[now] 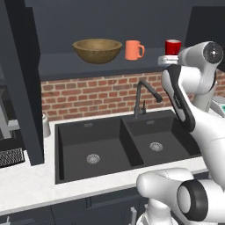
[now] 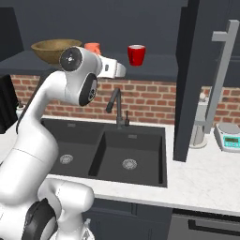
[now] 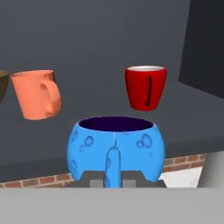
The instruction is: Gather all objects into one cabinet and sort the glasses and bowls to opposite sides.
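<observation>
White glossy arm (image 1: 184, 110) with dark round joints.

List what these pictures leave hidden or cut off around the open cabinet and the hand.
- Blue mug: its base and the hand gripping its handle are cut off by the hand view's bottom edge.
- Wooden bowl: partly covered by the arm in the right base view.
- Orange mug: mostly behind the arm there.
- Red mug: its bottom is hidden by the arm in the left base view.

Open slate-grey cabinet (image 1: 110, 66) above the brick wall, all items relative to its shelf: wooden bowl (image 1: 97, 49) upright at left; orange mug (image 1: 133, 49) just right of it, upright, handle to the right; red mug (image 2: 136, 55) upright further right. Glossy blue mug (image 3: 116, 151) upright at shelf's front edge, pinched in the fingers (image 3: 113, 168).
</observation>
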You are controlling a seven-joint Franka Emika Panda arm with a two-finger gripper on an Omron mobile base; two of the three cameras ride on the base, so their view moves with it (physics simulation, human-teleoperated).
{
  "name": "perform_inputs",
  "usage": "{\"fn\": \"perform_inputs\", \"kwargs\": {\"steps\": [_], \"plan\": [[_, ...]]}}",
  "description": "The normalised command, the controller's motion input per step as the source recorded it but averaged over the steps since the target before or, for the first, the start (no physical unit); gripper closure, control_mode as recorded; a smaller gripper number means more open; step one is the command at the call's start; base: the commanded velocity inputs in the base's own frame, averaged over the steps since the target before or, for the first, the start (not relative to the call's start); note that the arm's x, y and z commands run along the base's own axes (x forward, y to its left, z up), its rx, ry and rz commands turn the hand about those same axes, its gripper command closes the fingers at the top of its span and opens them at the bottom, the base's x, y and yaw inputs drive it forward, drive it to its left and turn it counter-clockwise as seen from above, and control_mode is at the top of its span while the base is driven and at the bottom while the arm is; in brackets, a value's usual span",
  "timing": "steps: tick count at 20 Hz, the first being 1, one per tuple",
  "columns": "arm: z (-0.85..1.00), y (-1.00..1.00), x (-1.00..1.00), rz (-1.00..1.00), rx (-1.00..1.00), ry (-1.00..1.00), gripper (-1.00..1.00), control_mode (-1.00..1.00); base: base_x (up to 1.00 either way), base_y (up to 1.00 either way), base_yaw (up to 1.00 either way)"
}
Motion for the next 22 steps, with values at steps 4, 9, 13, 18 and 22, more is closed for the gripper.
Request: {"fn": "perform_inputs", "kwargs": {"steps": [4, 9, 13, 18, 22], "plan": [[-0.03, 0.0, 0.43, 0.07, -0.08, -0.1, 1.0, -1.0, 0.0, 0.0, 0.0], [-0.27, 0.0, 0.55, 0.06, -0.06, 0.0, 1.0, -1.0, 0.0, 0.0, 0.0], [-0.42, 0.0, 0.56, 0.04, -0.05, 0.0, 1.0, -1.0, 0.0, 0.0, 0.0], [-0.5, 0.0, 0.68, 0.05, -0.01, 0.0, 1.0, -1.0, 0.0, 0.0, 0.0], [-0.65, 0.0, 0.69, 0.01, 0.0, 0.0, 1.0, -1.0, 0.0, 0.0, 0.0]]}}
